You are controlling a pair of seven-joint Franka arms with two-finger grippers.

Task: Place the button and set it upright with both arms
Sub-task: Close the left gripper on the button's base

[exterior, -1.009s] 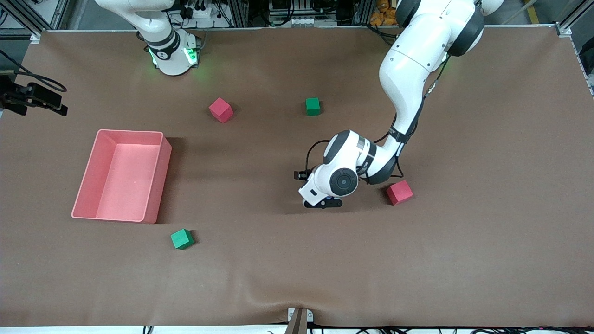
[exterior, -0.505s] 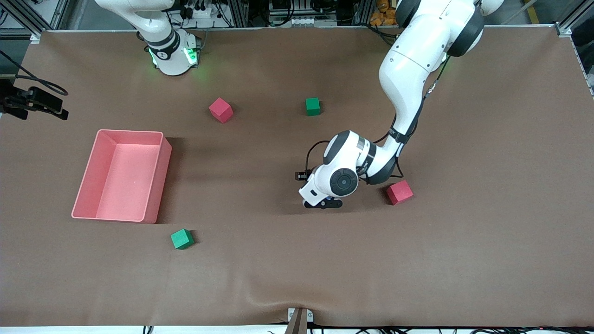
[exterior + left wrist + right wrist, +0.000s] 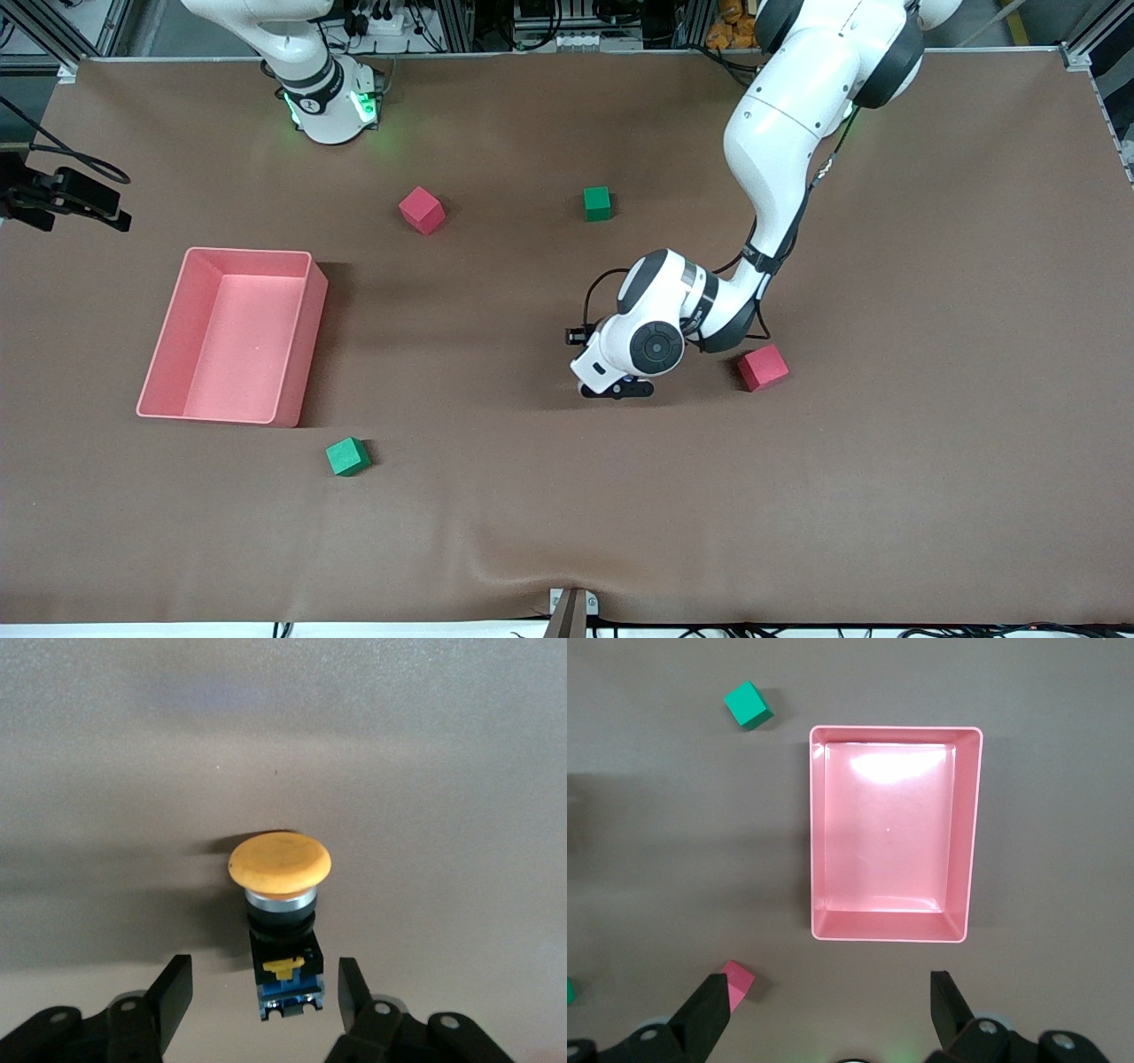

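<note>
1. Table [image 3: 886, 496]: brown mat. Dial convention: centre of the mat in the front view, 12 o'clock toward the robot bases.
2. Left arm [image 3: 780, 133]: reaches from its base at about 1 o'clock down to the middle of the mat, wrist bent low.
3. Right arm [image 3: 310, 80]: base at 11 o'clock; it waits, with the wrist raised.
4. Pink bin [image 3: 168, 337]: at 9 o'clock, open side up, nothing visible inside.
5. Right gripper [image 3: 828, 985]: hangs over the mat just beside the bin's short wall. Fingers spread wide, nothing between them.
6. Left gripper [image 3: 264, 971]: low over the mat just off centre, toward 4 o'clock. Fingers part-way apart, one on each side of the button's body, with a gap showing on both sides; no contact seen.
7. Cubes: red cube [image 3: 763, 367] at 3 o'clock, near the left wrist; second red cube [image 3: 422, 210] at 11 o'clock; green cube [image 3: 597, 203] at 12 o'clock; second green cube [image 3: 347, 456] at 8 o'clock, nearer the front camera than the bin.
8. Button [image 3: 280, 859]: on the mat between the left fingers. It appears to lie on its side, with the orange cap pointing away from the gripper and the black-and-blue body nearest it.
</note>
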